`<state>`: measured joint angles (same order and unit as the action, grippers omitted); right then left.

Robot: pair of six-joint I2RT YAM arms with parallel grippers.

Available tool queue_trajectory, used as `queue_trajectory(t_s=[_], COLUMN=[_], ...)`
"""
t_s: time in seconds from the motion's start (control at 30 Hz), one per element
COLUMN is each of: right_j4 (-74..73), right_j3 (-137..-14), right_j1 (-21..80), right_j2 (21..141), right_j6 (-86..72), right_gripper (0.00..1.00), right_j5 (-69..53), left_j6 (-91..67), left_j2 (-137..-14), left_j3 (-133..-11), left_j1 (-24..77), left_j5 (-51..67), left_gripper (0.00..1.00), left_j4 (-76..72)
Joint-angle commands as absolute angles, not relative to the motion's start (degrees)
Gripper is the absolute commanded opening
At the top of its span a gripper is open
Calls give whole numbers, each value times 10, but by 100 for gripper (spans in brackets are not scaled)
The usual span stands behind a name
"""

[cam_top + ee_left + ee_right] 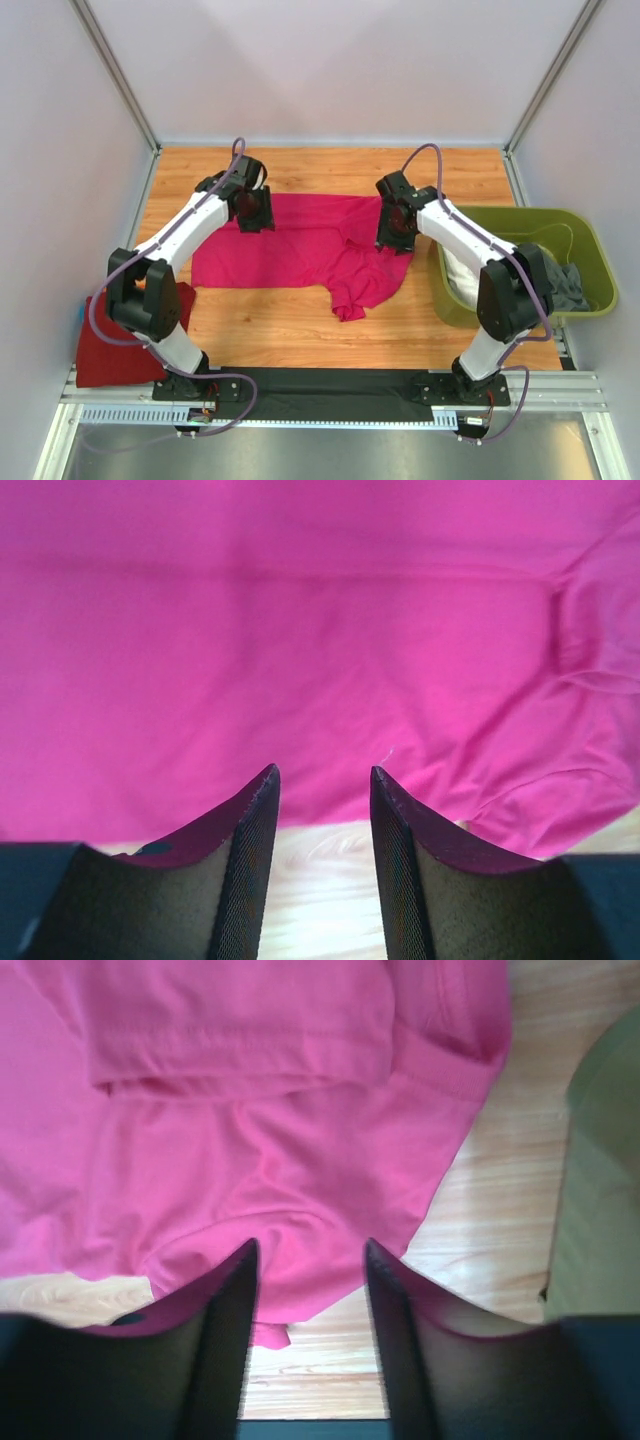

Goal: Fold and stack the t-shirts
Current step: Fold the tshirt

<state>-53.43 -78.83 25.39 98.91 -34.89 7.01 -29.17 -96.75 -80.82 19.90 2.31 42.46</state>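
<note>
Magenta t-shirt (pixel 300 250) lay spread across the middle of the wooden desk (pixel 300 330), its left half fairly flat and its right side bunched, with a rumpled flap trailing toward the near edge. The left fingers (pixel 255 212) were poised over the shirt's left half and the right fingers (pixel 395 225) over its bunched right side, close to the bin. Both pairs stood apart with nothing pinched between them, and the wrist views showed only pink cloth and bare wood in the gaps. The step in hand looked like the start of the fold on this shirt, with a two-handed grasp not yet made. The next move would likely call for both pairs to settle onto the cloth, close on it together and draw evenly, so the crumpled right side spread out rather than dragged. Counted on the desk were one magenta shirt and one dark red t-shirt (pixel 105 350), the latter lying at the near-left edge, partly under the left arm. One olive-green bin (pixel 590 260) stood on the right, holding one white garment (pixel 460 275) and one grey garment (pixel 565 285).
</note>
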Motion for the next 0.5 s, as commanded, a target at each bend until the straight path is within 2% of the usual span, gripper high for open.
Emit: queue_trajectory(t_s=[0.0,0.2,0.3,0.47], right_j4=[-482,-410,-390,-366], right_j3=[-735,-659,-656,-659], right_j1=[264,269,269,270], right_j2=[954,981,993,1032], right_j6=[-373,-375,-374,-372], right_gripper=[45,27,24,20], right_j5=[77,52,57,56], left_j6=[-344,-375,-364,-353], left_j2=[-919,-905,-900,-921], left_j3=[-752,-657,-636,-621], left_j1=[198,170,159,142], left_j5=[-31,-38,-59,-84], left_gripper=[48,45,39,38], left_j4=[435,424,403,390])
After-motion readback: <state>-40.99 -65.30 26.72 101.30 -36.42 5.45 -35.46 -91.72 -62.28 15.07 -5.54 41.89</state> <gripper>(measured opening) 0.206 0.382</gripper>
